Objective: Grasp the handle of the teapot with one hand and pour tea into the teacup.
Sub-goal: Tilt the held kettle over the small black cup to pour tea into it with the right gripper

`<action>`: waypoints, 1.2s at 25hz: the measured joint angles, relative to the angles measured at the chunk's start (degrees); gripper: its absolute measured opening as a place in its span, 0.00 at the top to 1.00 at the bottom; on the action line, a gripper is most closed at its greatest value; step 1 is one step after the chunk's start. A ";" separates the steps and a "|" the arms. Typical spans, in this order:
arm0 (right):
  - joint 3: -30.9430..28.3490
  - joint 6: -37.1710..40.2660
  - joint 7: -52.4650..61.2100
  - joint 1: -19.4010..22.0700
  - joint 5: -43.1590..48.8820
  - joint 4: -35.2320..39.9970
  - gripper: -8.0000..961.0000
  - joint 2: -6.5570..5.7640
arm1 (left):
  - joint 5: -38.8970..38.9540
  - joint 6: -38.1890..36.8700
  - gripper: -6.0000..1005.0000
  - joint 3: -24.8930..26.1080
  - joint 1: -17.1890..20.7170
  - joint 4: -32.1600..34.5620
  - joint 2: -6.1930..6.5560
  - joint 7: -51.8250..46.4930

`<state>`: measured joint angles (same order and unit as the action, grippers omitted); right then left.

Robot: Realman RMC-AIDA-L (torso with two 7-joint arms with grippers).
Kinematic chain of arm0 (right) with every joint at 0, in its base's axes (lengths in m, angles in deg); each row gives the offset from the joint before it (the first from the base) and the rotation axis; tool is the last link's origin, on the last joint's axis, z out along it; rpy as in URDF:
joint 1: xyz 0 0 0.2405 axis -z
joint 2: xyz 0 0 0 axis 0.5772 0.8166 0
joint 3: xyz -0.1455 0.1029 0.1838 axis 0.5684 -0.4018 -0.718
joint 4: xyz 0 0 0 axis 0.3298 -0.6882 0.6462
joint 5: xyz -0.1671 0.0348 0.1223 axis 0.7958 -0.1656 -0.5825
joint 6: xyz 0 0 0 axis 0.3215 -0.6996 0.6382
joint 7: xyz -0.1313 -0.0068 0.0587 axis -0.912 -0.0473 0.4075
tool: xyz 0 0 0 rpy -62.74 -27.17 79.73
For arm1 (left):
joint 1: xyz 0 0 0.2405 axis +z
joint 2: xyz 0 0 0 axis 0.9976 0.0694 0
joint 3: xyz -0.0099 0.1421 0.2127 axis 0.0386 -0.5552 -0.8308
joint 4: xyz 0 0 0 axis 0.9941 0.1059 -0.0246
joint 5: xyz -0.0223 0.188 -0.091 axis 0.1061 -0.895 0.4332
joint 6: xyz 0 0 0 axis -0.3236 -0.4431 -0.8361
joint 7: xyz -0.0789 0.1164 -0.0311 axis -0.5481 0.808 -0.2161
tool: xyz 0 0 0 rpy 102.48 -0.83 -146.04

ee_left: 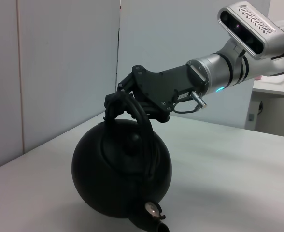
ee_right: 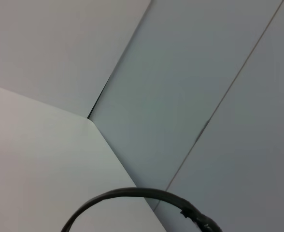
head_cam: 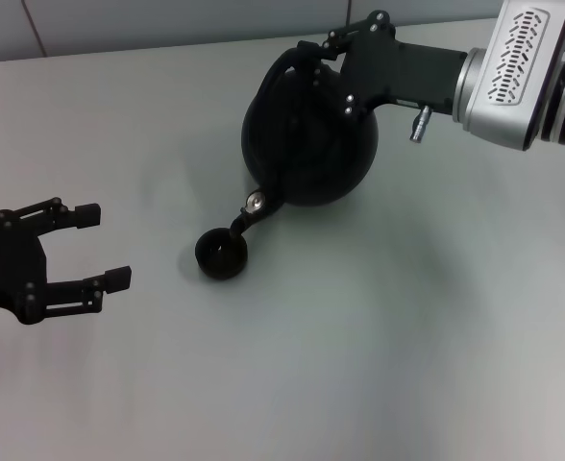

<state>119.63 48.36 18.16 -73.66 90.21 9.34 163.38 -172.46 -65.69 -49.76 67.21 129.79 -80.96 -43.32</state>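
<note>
1 matte-black teapot (head_cam: 307, 144) tilts, right gripper (head_cam: 313, 60) clamping handle (ee_left: 138, 112); left gripper (head_cam: 105, 247) spread, empty.

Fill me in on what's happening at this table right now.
The right gripper holds the teapot by the handle and has it tipped forward, spout down over the small teacup on the table. No liquid can be made out in the pictures. The left gripper sits off to the side above the table, jaws open and holding nothing.
</note>
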 joint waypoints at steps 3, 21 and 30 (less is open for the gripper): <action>0.07 0.00 0.00 0.00 0.00 0.35 0.90 0.00 | 0.00 0.07 0.14 0.00 0.00 0.00 -0.01 0.00; 0.05 -0.01 0.00 -0.76 -0.10 0.98 0.90 0.09 | 0.00 0.78 0.14 0.00 -0.08 0.00 -0.09 0.00; 1.23 -0.07 -0.82 -0.79 -0.24 1.32 0.90 0.09 | -0.01 0.78 0.14 0.00 -0.08 0.00 -0.08 0.00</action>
<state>120.86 48.29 17.35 -74.45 89.97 10.66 163.47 -172.47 -64.91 -49.76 67.12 129.79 -81.05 -43.32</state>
